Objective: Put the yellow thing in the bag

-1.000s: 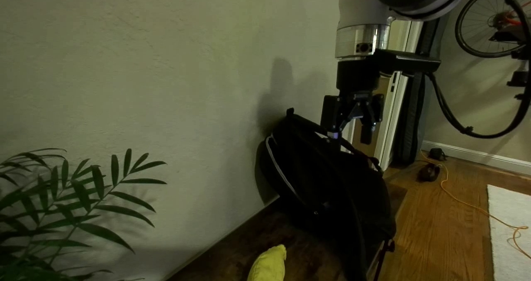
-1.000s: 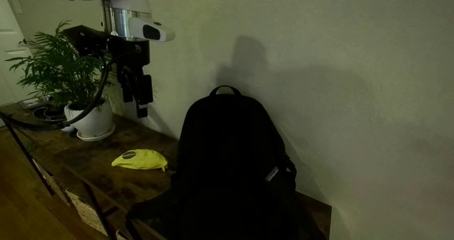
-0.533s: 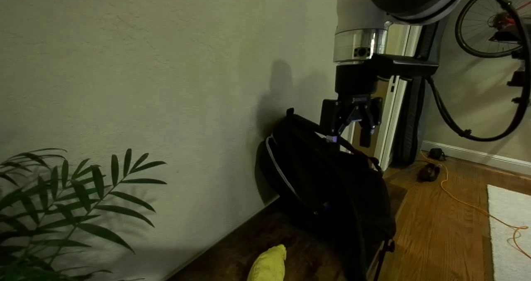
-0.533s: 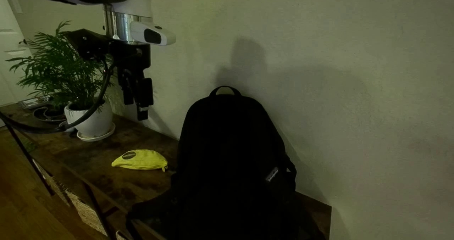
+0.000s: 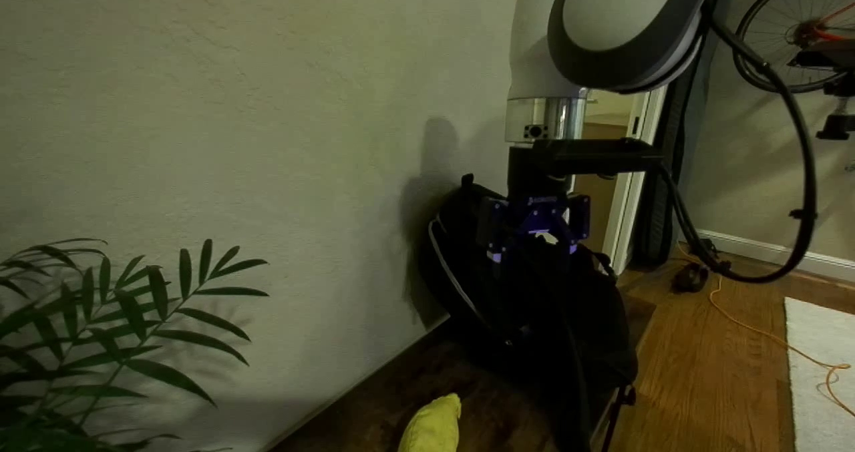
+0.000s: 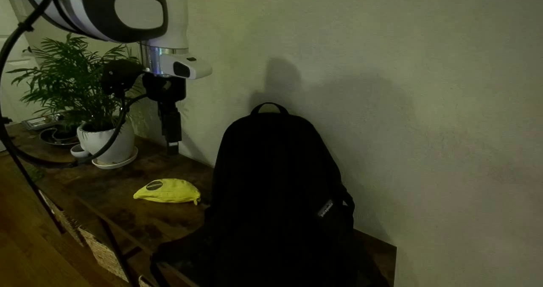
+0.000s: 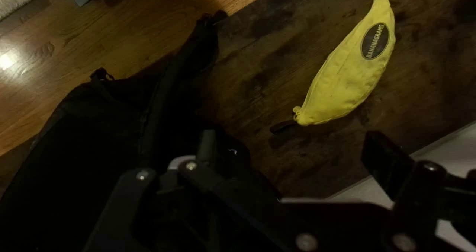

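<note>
The yellow thing (image 6: 169, 190) is a banana-shaped cloth pouch with a dark oval label. It lies on the dark wooden table beside the bag and also shows in the wrist view (image 7: 346, 69) and partly in an exterior view (image 5: 431, 428). The bag (image 6: 275, 172) is a black backpack leaning against the wall; it fills the left of the wrist view (image 7: 81, 151). My gripper (image 5: 532, 258) is open and empty, pointing down above the table, near the bag. In the wrist view its fingers (image 7: 385, 162) stand wide apart, with the pouch beyond them.
A plant in a white pot (image 6: 112, 145) stands on the table (image 6: 110, 193) behind the pouch. The wall (image 5: 300, 171) runs along the table's back edge. A bag strap (image 6: 182, 249) hangs over the table's front edge. A cable (image 5: 801, 171) loops from the arm.
My gripper has come down and moved left in an exterior view. It has turned, so its fingers now line up in the opposite exterior view. The pouch and bag have not moved.
</note>
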### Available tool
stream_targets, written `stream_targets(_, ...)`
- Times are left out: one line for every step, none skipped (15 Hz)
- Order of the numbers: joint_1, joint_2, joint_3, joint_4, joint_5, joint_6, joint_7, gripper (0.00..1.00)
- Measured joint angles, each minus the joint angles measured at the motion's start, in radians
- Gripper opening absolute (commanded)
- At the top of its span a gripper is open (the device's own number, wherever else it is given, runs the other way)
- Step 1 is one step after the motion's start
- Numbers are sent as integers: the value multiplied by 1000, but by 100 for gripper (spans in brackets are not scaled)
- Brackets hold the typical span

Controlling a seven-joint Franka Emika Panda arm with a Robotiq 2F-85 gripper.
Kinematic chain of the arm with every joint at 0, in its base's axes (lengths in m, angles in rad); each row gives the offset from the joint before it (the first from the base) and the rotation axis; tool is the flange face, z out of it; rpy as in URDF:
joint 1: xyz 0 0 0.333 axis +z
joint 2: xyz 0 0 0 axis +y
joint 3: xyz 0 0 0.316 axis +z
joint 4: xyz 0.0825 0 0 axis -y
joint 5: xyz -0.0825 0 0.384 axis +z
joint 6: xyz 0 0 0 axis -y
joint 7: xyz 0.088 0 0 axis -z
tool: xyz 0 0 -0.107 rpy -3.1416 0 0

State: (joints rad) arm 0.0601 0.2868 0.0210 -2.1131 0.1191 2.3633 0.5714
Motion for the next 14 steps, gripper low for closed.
stream_targets(11, 22, 0, 11, 2, 9, 31, 100)
stream_targets(22, 43, 0, 23, 6, 17, 56, 100)
stream_targets(33, 63, 0, 34, 8, 24, 81, 100)
stream_targets(43, 83, 0, 46, 10, 29, 103, 100)
stream_targets(52, 100, 0, 57, 10, 33, 122, 100)
stream_targets(60, 116, 0, 67, 13, 42, 142, 100)
stream_targets(67, 131, 0, 76, 17, 55, 158, 100)
stream_targets(71, 144, 0, 83, 26, 68, 168, 100)
stream_targets(73, 155, 1, 90, 36, 77, 175, 100)
stream_targets(73, 163, 1, 97, 43, 81, 177, 100)
stream_targets(73, 169, 1, 101, 46, 81, 178, 100)
stream_targets(73, 171, 1, 104, 47, 82, 179, 100)
stream_targets(73, 171, 1, 104, 47, 82, 180, 100)
stream_targets(73, 171, 1, 105, 47, 82, 181, 100)
